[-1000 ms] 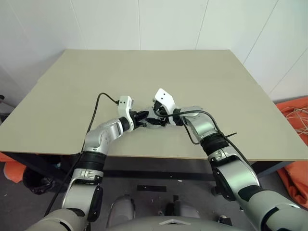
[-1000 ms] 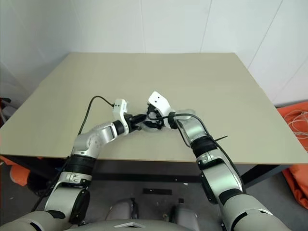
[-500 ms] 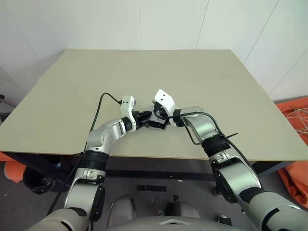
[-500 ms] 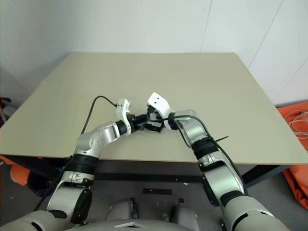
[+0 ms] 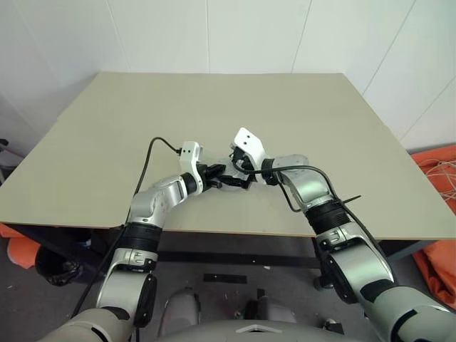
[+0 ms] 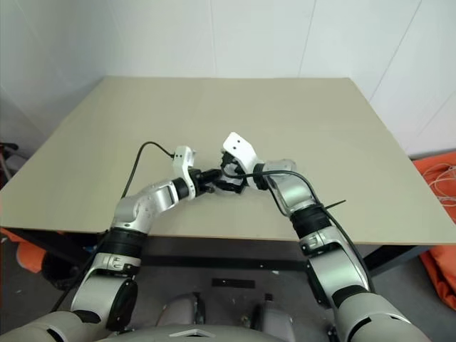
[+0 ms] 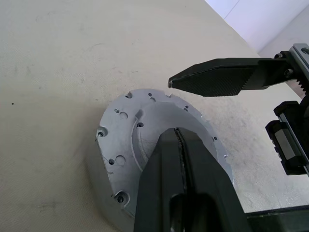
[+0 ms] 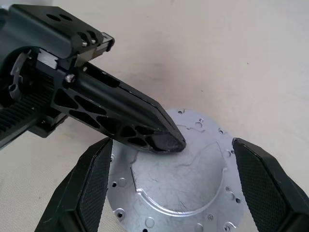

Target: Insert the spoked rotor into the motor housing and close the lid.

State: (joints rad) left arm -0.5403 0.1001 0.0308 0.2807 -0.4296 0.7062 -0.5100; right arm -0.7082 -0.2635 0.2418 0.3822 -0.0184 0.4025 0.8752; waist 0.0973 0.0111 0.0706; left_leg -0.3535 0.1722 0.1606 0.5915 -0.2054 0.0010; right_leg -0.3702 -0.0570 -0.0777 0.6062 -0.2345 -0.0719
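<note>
1. Worktop [image 5: 107, 142], beige, bare apart from one assembly near its front edge at centre; arms come in from 7 and 5 o'clock and meet over it.
2. Left gripper [image 5: 222, 179]: fingers [image 7: 183, 193] pressed tight together, nothing between them, tips resting on or just above the lid's raised centre. Contact can't be confirmed.
3. Lid [image 8: 178, 188]: pale grey-silver disc with small holes round the rim, lying flat on what reads as the motor housing [image 7: 99, 183]; only a low silver side wall shows at the lid's 8 o'clock in the left wrist view. Windings and spoked rotor hidden under the lid, so rotor presumably already inside.
4. Right gripper [image 8: 181, 193]: fingers spread wide, one each side of the lid at roughly 9 and 3 o'clock in the right wrist view, touching nothing, holding nothing.
5. Step, as I judge it: seating/checking the closed lid.
   - Press straight down on the centre with the shut left fingers, no sideways push or the lid skews.
   - Keep the right fingers wide and clear of the rim unless needed to square it.
   - Check the rim sits level all round before lifting off.
</note>
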